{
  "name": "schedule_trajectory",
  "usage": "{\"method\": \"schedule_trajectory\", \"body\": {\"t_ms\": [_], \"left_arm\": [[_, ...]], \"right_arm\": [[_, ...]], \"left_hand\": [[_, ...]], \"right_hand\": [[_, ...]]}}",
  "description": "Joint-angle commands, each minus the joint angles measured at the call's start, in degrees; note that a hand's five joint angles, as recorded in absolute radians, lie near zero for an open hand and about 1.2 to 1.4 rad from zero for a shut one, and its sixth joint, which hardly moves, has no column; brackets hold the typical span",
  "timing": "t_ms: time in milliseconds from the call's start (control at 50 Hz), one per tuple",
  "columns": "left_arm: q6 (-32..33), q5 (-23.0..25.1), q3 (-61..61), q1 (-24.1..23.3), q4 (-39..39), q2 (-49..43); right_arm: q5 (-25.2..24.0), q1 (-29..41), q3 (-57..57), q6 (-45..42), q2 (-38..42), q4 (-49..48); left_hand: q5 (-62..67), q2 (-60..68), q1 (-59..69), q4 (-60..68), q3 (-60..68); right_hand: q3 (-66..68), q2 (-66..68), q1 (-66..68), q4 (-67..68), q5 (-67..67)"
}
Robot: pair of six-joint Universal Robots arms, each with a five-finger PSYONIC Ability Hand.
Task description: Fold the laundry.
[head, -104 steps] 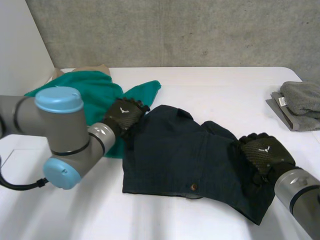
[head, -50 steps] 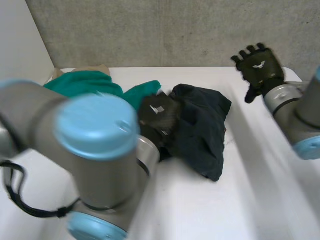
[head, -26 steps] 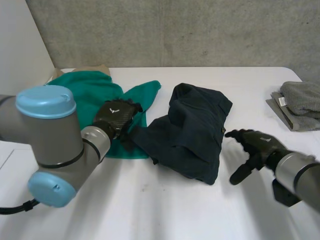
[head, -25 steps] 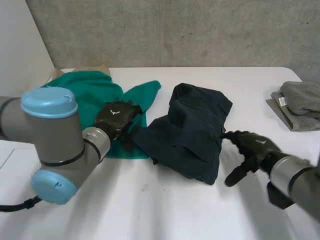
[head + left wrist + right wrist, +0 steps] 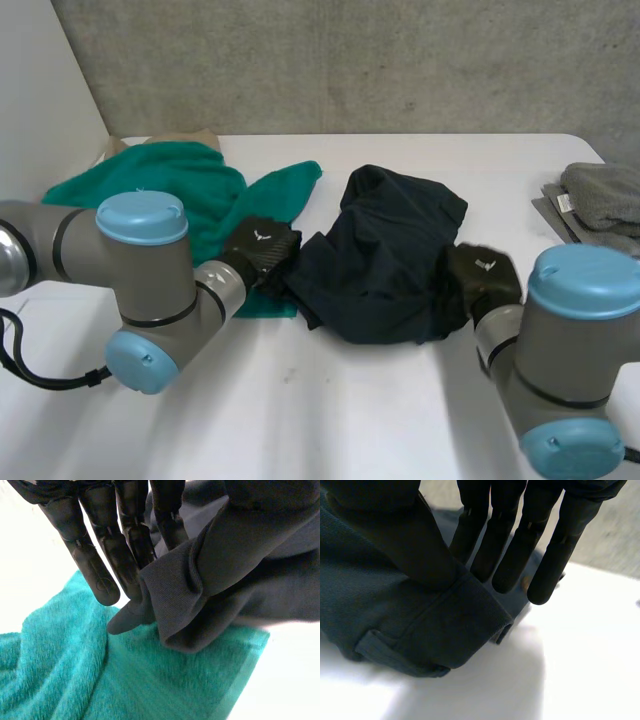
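Navy-blue crumpled twill garment (image 5: 390,260), pinched at opposite edges by left hand (image 5: 262,250) and right hand (image 5: 483,275), may slip either shallow pinch or drag the underlying teal terry towel (image 5: 190,190).

right hand (image 5: 395,535), thumb and straight fingers pinching the hemmed edge of dark navy garment (image 5: 385,615), on white table (image 5: 590,670).

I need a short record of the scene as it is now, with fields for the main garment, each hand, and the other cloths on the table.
garment: dark garment, bunched in a heap on the white table, not folded flat
left: left hand pinches the garment's edge, which lies over the teal towel
right: right hand pinches a hem on the opposite side, thumb on top
other cloth: grey cloth at the table's right edge
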Motion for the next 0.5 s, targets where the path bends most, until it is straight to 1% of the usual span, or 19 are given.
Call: {"method": "schedule_trajectory", "body": {"t_ms": [20, 40, 60, 80, 100, 120, 140, 160, 180, 240, 300, 380, 400, 500], "left_arm": [[-5.4, -0.7, -3.6, -4.5, -0.4, 8.3], [-7.7, -0.7, -4.5, -6.0, -0.4, 9.8], [-8.9, -0.7, -4.9, -6.8, -0.4, 10.4], [-11.3, -0.7, -5.6, -8.8, -0.4, 11.5], [-12.1, -0.7, -5.9, -9.7, -0.5, 11.7], [-12.8, -0.6, -6.1, -10.6, -0.5, 11.7], [-13.4, -0.6, -6.2, -11.6, -0.5, 11.5], [-13.6, -0.7, -6.3, -13.4, -0.6, 11.3], [-13.6, -0.7, -6.2, -14.1, -0.8, 11.2], [-13.6, -0.9, -6.3, -15.3, -0.8, 11.8], [-13.4, -1.6, -6.2, -14.1, -0.7, 12.2], [-11.9, -3.7, -6.4, -8.8, -0.7, 14.0], [-10.7, -3.7, -6.6, -6.1, -0.7, 14.4], [-5.2, -3.4, -5.9, 0.7, -0.5, 13.4]], "right_arm": [[-2.3, -6.7, -0.2, -14.4, -9.1, 2.4], [-2.8, -8.0, -0.2, -16.8, -9.7, 2.6], [-3.7, -9.9, -0.2, -21.4, -10.5, 2.8], [-4.1, -10.9, 0.0, -23.6, -11.0, 2.9], [-4.4, -11.7, 0.1, -26.0, -11.4, 2.9], [-4.7, -13.1, 0.4, -29.1, -11.9, 2.9], [-4.8, -13.5, 0.5, -30.5, -11.9, 2.9], [-4.9, -14.0, 0.5, -31.7, -11.8, 2.9], [-5.1, -14.6, 0.8, -32.7, -11.8, 2.8], [-5.1, -16.8, 1.7, -34.5, -11.5, 1.9], [-5.3, -19.0, 2.3, -34.6, -10.6, 0.7], [-5.7, -19.8, 2.1, -35.1, -7.2, -1.0], [-5.7, -19.8, 2.1, -35.1, -6.8, -1.0], [-5.7, -19.9, 1.6, -35.1, -5.8, -1.5]], "left_hand": [[13.9, 11.8, 14.0, 11.5, 12.3], [13.9, 11.8, 14.0, 11.5, 12.3], [13.9, 11.8, 14.0, 11.5, 12.3], [13.9, 11.8, 14.0, 11.5, 12.3], [13.9, 11.8, 14.0, 11.5, 12.3], [10.0, 7.8, 10.0, 7.5, 8.3], [-1.4, -3.6, -1.4, -3.9, -3.0], [-28.3, -30.5, -28.3, -30.8, -29.9], [-37.3, -39.4, -37.2, -39.7, -38.9], [-43.9, -46.1, -43.8, -46.4, -45.5], [-47.4, -49.6, -47.4, -49.9, -49.0], [-47.4, -49.6, -47.4, -49.9, -49.1], [-47.4, -49.6, -47.4, -49.9, -49.1], [-47.6, -49.8, -47.6, -50.1, -49.2]], "right_hand": [[11.9, 12.3, 16.3, 11.5, 14.2], [11.9, 12.3, 16.3, 11.5, 14.2], [11.9, 12.3, 16.3, 11.5, 14.2], [11.9, 12.3, 16.3, 11.5, 14.2], [11.9, 12.3, 16.3, 11.5, 14.2], [11.9, 12.3, 16.3, 11.5, 14.2], [11.9, 12.3, 16.3, 11.5, 14.2], [11.9, 12.3, 16.3, 11.5, 14.2], [11.9, 12.3, 16.3, 11.5, 14.2], [11.9, 12.3, 16.3, 11.5, 14.2], [11.9, 12.3, 16.3, 11.5, 14.2], [11.9, 12.3, 16.3, 11.5, 14.2], [11.9, 12.3, 16.3, 11.5, 14.2], [11.9, 12.3, 16.3, 11.5, 14.2]]}}
